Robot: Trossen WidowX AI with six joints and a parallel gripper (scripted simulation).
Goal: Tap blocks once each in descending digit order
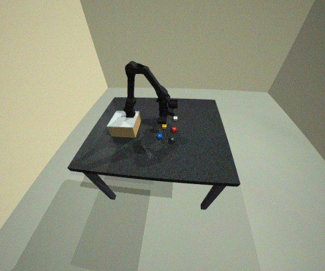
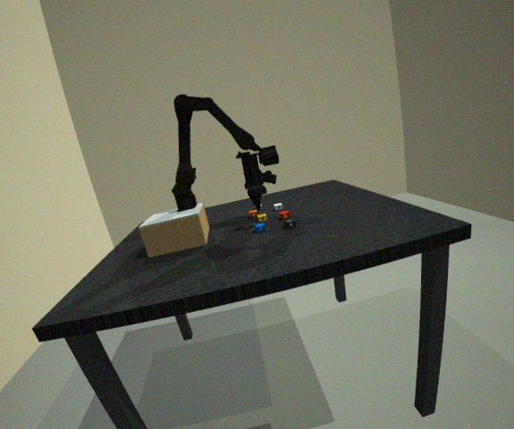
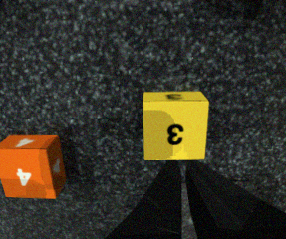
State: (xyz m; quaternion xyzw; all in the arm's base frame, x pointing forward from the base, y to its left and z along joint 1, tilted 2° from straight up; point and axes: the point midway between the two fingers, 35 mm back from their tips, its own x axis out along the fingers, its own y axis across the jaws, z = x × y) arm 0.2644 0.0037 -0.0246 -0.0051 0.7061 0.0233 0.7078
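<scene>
My gripper (image 3: 180, 169) (image 2: 257, 206) (image 1: 161, 119) is shut with nothing between the fingers. It hangs a little above the table, with its tips at the near edge of the yellow block marked 3 (image 3: 174, 126) (image 2: 262, 216) (image 1: 164, 126) in the wrist view. The orange block marked 4 (image 3: 29, 166) (image 2: 252, 213) sits to the left of it. A red block (image 2: 284, 214) (image 1: 174, 129) lies beyond the yellow one. A blue block (image 1: 159, 135) (image 2: 259, 227), a black block (image 1: 172, 140) (image 2: 289, 223) and a white block (image 1: 175, 118) (image 2: 278, 206) lie nearby.
The arm's base stands on a tan box with a white top (image 1: 124, 127) (image 2: 173, 232) at the left of the dark table (image 1: 185, 163) (image 2: 340, 231).
</scene>
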